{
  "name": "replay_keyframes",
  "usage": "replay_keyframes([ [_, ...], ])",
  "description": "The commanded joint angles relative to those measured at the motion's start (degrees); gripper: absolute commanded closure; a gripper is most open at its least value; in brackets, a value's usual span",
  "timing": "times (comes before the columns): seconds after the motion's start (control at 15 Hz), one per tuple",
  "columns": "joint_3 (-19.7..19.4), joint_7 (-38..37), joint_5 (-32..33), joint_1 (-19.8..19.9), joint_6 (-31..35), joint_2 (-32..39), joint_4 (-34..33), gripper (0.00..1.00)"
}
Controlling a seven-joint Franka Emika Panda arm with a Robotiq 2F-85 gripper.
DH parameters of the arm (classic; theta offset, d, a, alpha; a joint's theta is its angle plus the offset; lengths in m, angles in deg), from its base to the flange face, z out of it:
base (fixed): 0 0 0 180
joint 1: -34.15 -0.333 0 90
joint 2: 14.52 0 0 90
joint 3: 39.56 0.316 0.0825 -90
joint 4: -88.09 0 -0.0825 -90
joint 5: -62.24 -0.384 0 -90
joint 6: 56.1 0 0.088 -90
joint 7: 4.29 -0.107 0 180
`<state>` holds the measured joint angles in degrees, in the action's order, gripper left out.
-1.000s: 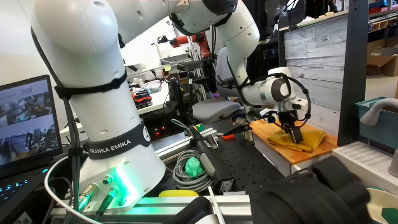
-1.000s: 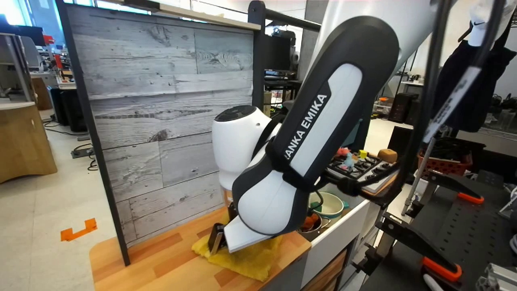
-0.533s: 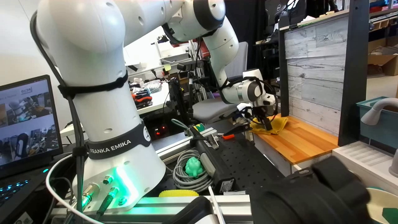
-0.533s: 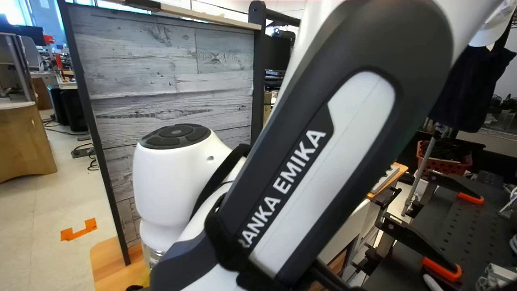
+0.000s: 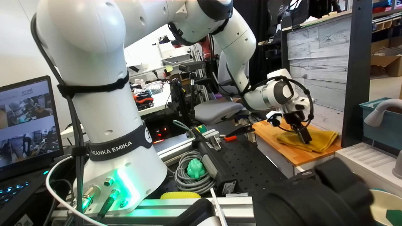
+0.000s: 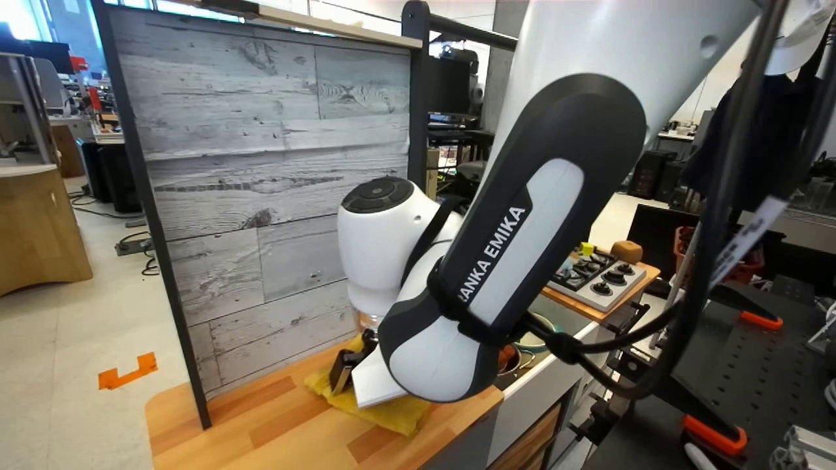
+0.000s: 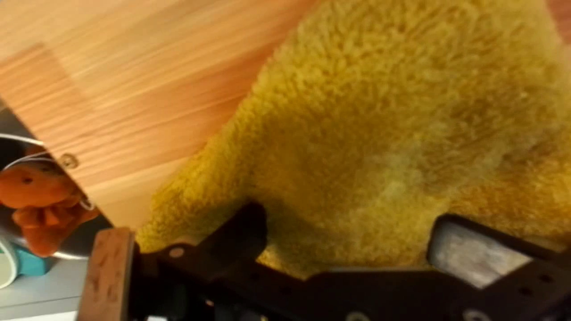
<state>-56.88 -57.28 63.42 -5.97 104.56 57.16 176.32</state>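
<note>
The white arm (image 5: pixel 238 40) reaches out over a wooden worktop (image 6: pixel 255 405), and its gripper (image 7: pixel 347 213) slants down onto a yellow cloth (image 7: pixel 379 111). The jaws are released and spread wide, with a broad stretch of fluffy fabric showing in the gap. Their tips look to be resting on the cloth; how hard they press I cannot tell. One of them shows a worn, pale pad (image 7: pixel 479 254), while its partner shows a scuffed, light brown one.

The cloth lies rumpled and partly folded on the worktop, in front of an upright panel (image 6: pixel 261 176) with a grey wood grain. In an exterior view the arm hides part of the cloth.

Just past the worktop's edge, an orange plush toy (image 7: pixel 35 187) sits in a dark pot (image 7: pixel 82 238), with a paler pot (image 7: pixel 5 267) beside it. Farther along stands a small stove (image 6: pixel 591 297) with black burners, and in an exterior view a teal basin (image 5: pixel 381 135) shows behind a curved grey tap (image 5: pixel 383 108).

Over by the arm's base (image 5: pixel 116 179), lit green, a knobby green ball (image 5: pixel 195 168) lies inside a coil of grey cable (image 5: pixel 180 179), and a laptop (image 5: pixel 28 119) stands open nearby. A grey chair (image 5: pixel 216 111) stands in the background, behind the arm.
</note>
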Motion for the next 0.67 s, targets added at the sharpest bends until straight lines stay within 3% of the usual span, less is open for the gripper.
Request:
replay_keyframes([
  [0.0, -0.46, -0.53, 0.92, -0.87, 1.04, 2.38, -0.51, 0.00],
  [0.33, 6.64, 3.71, 1.14, -2.94, 5.95, 2.36, -2.61, 0.00],
  [0.6, 13.77, 6.66, -1.73, 0.07, 0.85, 2.16, -6.65, 0.00],
])
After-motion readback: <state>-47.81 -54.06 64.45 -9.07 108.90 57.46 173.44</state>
